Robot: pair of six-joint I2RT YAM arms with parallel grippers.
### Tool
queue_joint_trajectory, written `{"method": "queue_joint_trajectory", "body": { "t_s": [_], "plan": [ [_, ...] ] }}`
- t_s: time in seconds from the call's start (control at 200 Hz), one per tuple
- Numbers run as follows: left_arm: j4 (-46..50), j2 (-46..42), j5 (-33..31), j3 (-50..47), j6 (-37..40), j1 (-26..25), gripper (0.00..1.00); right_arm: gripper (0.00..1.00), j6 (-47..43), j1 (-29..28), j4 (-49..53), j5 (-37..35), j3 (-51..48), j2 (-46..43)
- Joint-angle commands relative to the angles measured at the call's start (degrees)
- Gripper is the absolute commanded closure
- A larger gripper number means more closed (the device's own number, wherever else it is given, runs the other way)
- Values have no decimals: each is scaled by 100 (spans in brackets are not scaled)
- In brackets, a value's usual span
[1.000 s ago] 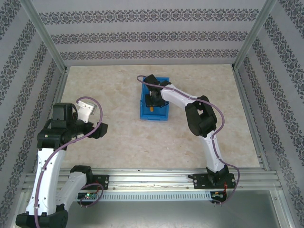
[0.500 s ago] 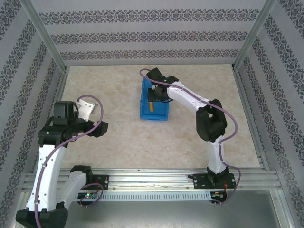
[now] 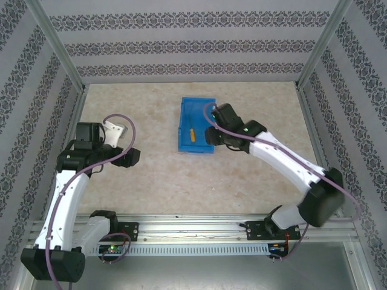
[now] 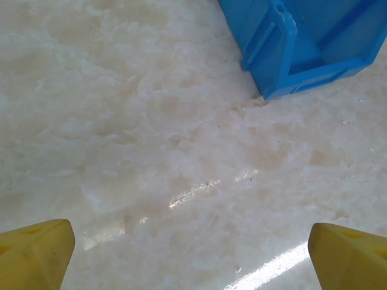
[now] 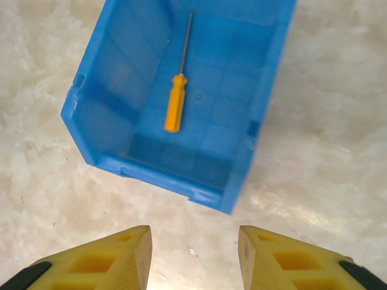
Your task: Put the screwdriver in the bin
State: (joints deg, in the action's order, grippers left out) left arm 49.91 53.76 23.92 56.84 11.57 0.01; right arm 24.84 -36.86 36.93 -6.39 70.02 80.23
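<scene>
right gripper (image 5: 193, 257) drawn back, screwdriver (image 5: 174, 110) in bin (image 5: 225, 103)

the right gripper (image 3: 214, 134) has pulled back from above the bin (image 3: 181, 128), fingers spread and empty. one screwdriver (image 3: 191, 134), orange handle and thin dark shaft, lies flat on the floor of the one bright blue bin. the left gripper (image 4: 192, 254) hangs wide open above the pale table (image 4: 151, 139).

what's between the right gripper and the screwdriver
In the right wrist view: a strip of bare table beyond the right gripper, then the bin's low near wall, with the screwdriver lying inside.
</scene>
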Motion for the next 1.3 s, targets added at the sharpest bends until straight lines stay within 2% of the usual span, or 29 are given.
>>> {"method": "queue_joint_trajectory", "body": {
  "t_s": [0.0,0.08,0.115,0.2,0.33,0.415,0.774,0.909,1.064,1.294],
  "plan": [
    [-596,199,-90,-93,-257,-95,1,55,-157,85,-266,-391,-746,-851],
    [-874,371,-305,-129,-452,-115,1,54,-112,144,-306,-563,-1244,-1476],
    [-975,440,-393,-146,-509,-124,1,49,-108,196,-309,-602,-1414,-1712],
    [-1233,564,-603,-196,-674,-140,1,46,-139,320,-315,-664,-1759,-2220],
    [-1742,659,-1003,-444,-982,-176,1,31,-204,507,-402,-863,-2211,-2817],
    [-2127,670,-1231,-693,-1125,-194,1,2,-364,539,-654,-1053,-2546,-3170],
    [-3593,922,-2359,-1617,-1403,-239,1,2,-827,776,-1393,-1672,-3190,-3673],
    [-4046,859,-2507,-1789,-1397,-239,1,2,-1135,794,-2176,-1746,-3637,-3955],
    [-5567,748,-2436,-2542,-1397,-238,1,2,-1482,969,-3171,-1740,-4232,-4217],
    [-7876,1140,-2444,-3329,-1117,-238,1,2,-1632,1650,-3677,-1502,-4418,-3849]
  ]
}}
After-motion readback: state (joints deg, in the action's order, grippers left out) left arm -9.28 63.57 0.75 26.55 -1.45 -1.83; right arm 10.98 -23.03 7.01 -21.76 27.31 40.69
